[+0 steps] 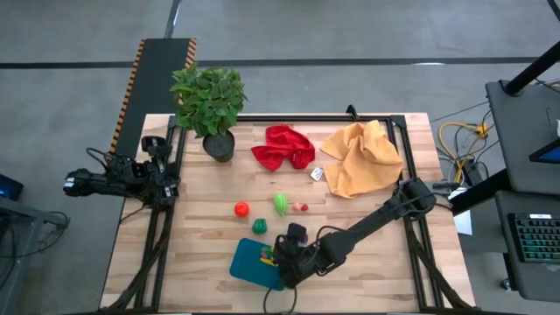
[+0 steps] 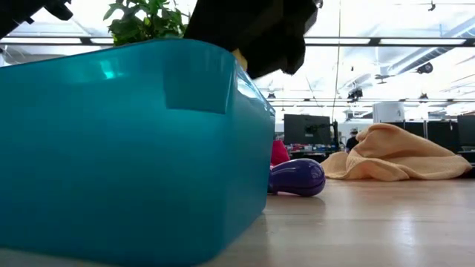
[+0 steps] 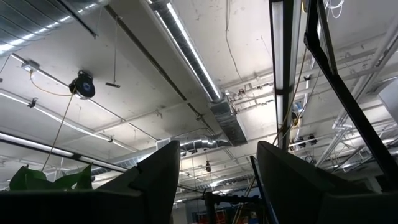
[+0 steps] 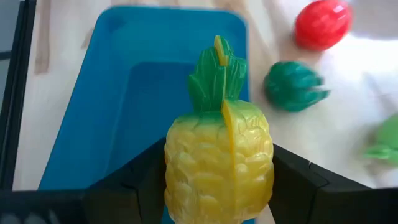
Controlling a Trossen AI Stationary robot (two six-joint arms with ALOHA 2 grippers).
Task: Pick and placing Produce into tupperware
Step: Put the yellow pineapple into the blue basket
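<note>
My right gripper [image 4: 219, 180] is shut on a yellow toy pineapple [image 4: 217, 155] with a green crown. It hangs over the teal-blue tupperware [image 1: 254, 264] near the table's front edge. On the bare wood beyond the tupperware lie a red piece [image 1: 241, 208], a dark green one [image 1: 260, 226], a light green one [image 1: 280, 203] and a small pink one [image 1: 300, 207]. The low view shows a purple piece [image 2: 297, 178] lying behind the tupperware [image 2: 133, 148]. My left gripper [image 3: 217, 180] waits at the table's left edge, open, pointing up at the ceiling. My right gripper pinches the pineapple's yellow body [image 4: 177, 168] between its two fingers [image 4: 140, 180], one on each of two opposite sides. The fingers slant down from the table's right side. The crown [image 4: 214, 78] points away from the gripper, and the pineapple is lifted clear above the tupperware's opening.
A potted leafy plant [image 1: 208, 101] stands at the far left. A crumpled red cloth [image 1: 282, 147] and a yellow cloth [image 1: 360, 157] lie along the far side. A small white tag [image 1: 317, 174] lies between them. Black rails [image 1: 166, 219] frame the table.
</note>
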